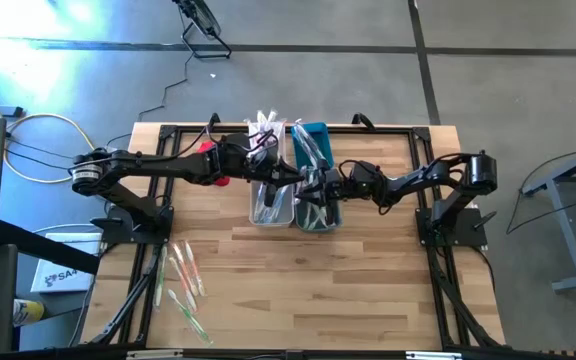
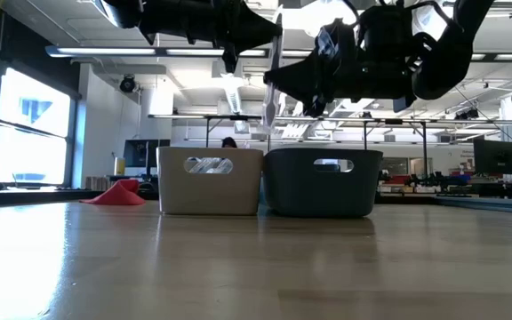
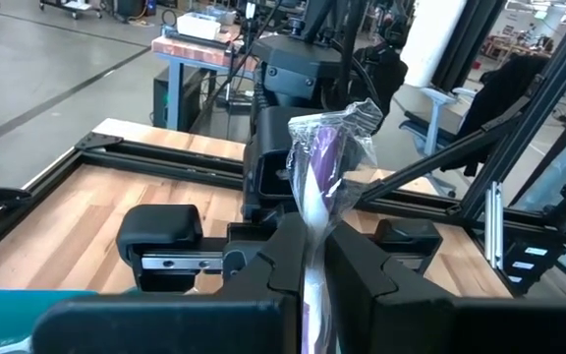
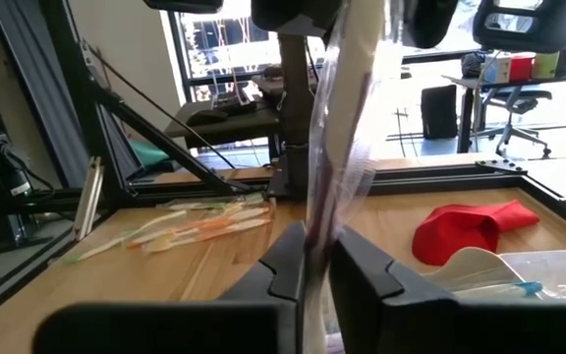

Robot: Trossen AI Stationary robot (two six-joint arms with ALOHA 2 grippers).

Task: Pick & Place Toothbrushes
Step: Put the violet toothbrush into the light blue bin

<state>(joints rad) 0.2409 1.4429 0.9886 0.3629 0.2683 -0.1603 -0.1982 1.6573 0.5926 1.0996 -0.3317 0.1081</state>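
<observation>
Handover above the bins

Both the left pincer (image 3: 312, 270) and right pincer (image 4: 312, 265) pinch one wrapped toothbrush (image 3: 324, 167) in mid-air; pulling apart could tear its wrapper or drop it.

The wooden table (image 1: 368, 280) carries two bins (image 1: 271, 205), a red cloth (image 2: 118, 195) and loose toothbrushes (image 1: 183, 285).

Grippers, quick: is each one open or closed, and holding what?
Left gripper: closed on a wrapped purple toothbrush.
Right gripper: closed on the same toothbrush, a handover above the bins.
</observation>
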